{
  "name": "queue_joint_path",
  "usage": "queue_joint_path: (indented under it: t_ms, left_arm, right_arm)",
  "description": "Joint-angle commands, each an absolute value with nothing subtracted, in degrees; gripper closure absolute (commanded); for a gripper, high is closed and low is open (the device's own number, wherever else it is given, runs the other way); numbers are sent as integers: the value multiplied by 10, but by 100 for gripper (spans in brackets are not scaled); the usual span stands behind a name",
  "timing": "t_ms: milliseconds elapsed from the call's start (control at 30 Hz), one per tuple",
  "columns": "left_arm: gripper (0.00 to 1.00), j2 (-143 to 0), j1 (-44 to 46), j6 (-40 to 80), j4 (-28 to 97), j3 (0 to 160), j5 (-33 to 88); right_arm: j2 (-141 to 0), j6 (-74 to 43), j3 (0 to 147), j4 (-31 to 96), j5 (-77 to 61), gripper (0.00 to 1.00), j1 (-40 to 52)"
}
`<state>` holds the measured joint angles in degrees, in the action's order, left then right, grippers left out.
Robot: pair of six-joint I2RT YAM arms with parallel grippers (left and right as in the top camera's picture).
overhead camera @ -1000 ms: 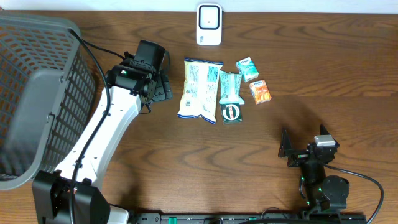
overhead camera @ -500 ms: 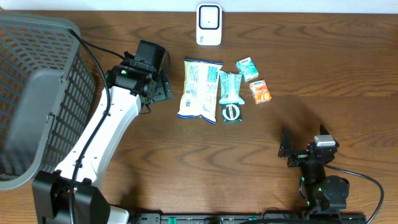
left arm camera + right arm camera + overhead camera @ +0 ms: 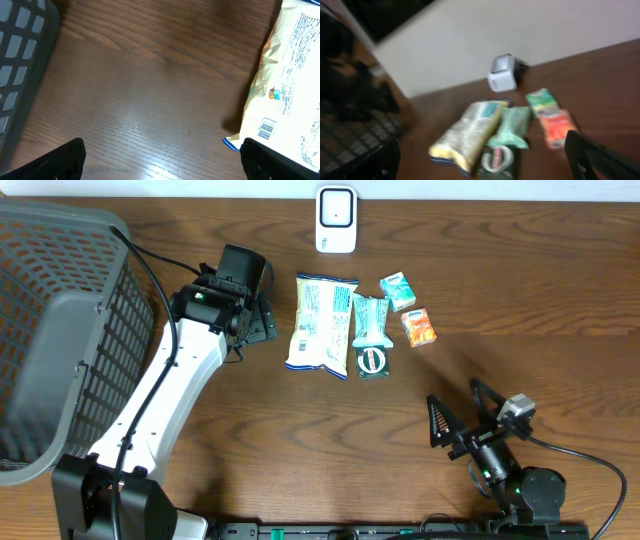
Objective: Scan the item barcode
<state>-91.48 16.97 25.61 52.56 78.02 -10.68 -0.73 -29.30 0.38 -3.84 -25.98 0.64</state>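
Shop checkout: scanner, basket.

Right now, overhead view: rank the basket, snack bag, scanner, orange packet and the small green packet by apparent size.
1. grey basket, by far the largest
2. snack bag
3. white scanner
4. orange packet and small green packet: they look about alike, so I am not ranking them.

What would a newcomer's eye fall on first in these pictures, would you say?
Probably the big grey mesh basket at far left, with the white left arm stretched alongside it, its open left gripper just beside the pale snack bag. Next, the small packets right of that bag, below the white scanner at the top edge. The right gripper sits open at lower right.
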Motion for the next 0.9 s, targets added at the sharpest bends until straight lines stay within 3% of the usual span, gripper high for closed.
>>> queue_joint_path:
  t_ms: [0, 267, 367, 567, 733, 867]
  left_arm:
    - [2, -910, 169, 251, 529, 783, -116]
    - [2, -910, 169, 251, 529, 783, -116]
    - [2, -910, 169, 251, 529, 783, -116]
    - [3, -910, 169, 251, 529, 783, -116]
    - [2, -910, 169, 251, 529, 783, -116]
    - [2, -910, 169, 251, 529, 783, -116]
  right_arm:
    - [-4, -375, 3, -79, -280, 1, 4]
    - [-4, -415, 5, -411, -191, 1, 4]
    - [-5, -415, 24, -475, -132, 1, 4]
    - [-31, -316, 132, -389, -118, 1, 4]
    - [-120, -147, 257, -246, -188, 1, 4]
    - [-206, -123, 344, -133, -190, 1, 4]
